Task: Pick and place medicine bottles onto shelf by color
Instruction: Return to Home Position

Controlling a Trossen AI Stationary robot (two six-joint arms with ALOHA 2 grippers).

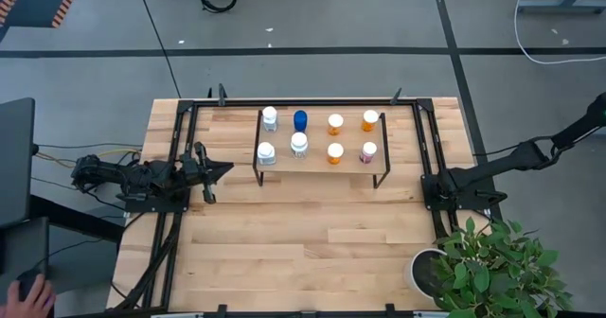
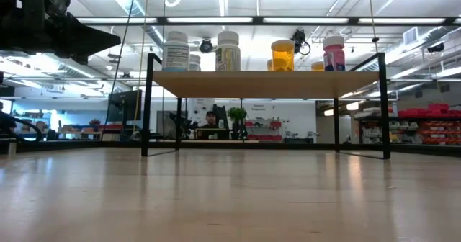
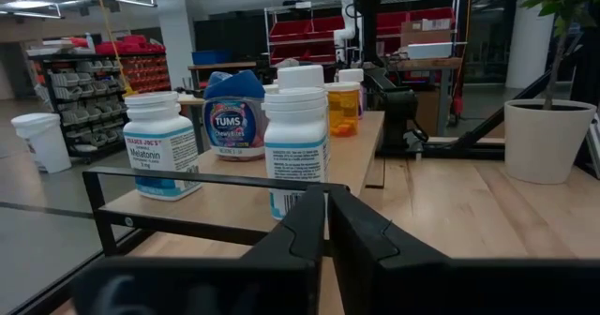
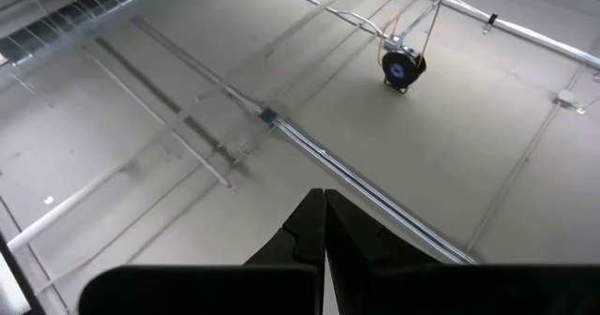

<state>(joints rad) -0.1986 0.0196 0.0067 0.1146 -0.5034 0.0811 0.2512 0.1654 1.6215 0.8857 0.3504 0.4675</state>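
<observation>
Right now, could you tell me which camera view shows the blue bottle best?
The left wrist view: the blue bottle shows side-on, label legible. The high view shows only its top, on the shelf. The low view hides it; the right wrist view misses it.

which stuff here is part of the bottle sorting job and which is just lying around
Job: small cylindrical white pill bottles, blue pill bottle, orange pill bottles, pink pill bottle; low light-wood shelf on black metal legs; left gripper beside the shelf; right gripper pointing at the ceiling.
Lying about: leafy green plant in a white pot.
</observation>
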